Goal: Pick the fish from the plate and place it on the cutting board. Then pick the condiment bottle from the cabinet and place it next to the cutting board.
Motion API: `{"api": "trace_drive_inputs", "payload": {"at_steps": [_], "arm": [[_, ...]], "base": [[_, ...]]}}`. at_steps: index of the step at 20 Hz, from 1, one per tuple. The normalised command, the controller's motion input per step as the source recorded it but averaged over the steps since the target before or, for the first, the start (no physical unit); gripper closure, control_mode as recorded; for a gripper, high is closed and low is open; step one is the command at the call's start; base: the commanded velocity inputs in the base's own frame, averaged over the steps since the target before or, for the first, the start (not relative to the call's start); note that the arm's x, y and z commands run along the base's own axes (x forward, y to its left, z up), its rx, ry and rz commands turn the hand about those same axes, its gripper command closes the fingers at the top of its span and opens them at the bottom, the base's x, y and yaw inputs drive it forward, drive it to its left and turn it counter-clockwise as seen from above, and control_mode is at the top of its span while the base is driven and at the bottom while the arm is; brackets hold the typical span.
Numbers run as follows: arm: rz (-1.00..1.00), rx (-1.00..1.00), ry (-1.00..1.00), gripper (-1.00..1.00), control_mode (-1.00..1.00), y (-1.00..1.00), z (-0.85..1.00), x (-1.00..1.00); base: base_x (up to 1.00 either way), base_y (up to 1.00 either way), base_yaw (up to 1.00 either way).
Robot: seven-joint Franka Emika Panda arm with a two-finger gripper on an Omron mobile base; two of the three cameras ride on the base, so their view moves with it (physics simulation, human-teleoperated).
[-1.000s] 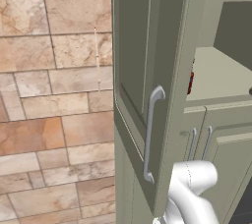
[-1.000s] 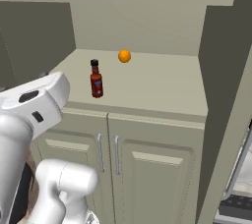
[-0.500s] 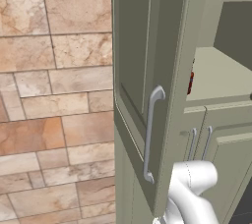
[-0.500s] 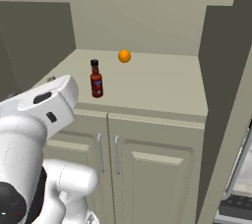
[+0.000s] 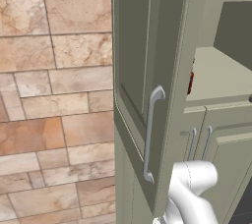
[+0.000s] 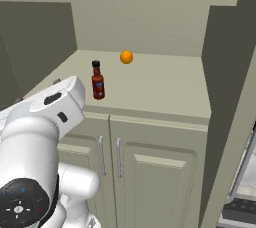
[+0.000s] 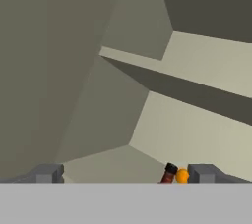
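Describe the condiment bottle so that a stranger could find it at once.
Look into the open recess of the sage-green cabinet, above its two lower doors. On that shelf stands the condiment bottle, upright near the front left. It is slim, dark red and black-capped, unlike the small orange ball behind it.
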Motion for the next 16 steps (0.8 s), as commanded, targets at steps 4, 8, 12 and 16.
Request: {"api": "trace_drive_inputs", "payload": {"at_steps": [4,8,12,16], "arm": [[-0.01,0.02,-0.18,-1.00,-1.00,0.22,-0.43,0.23],[-0.02,0.01,-0.19,-1.00,-1.00,0.25,-0.39,0.22],[-0.02,0.02,-0.18,-1.00,-1.00,0.25,-0.36,0.22],[-0.04,0.03,-0.12,-1.00,-1.00,0.28,-0.31,0.15]], "base": [[0.00,0.00,0.00],[0.00,0.00,0.00],[0.00,0.00,0.00],[0.00,0.00,0.00]]}}
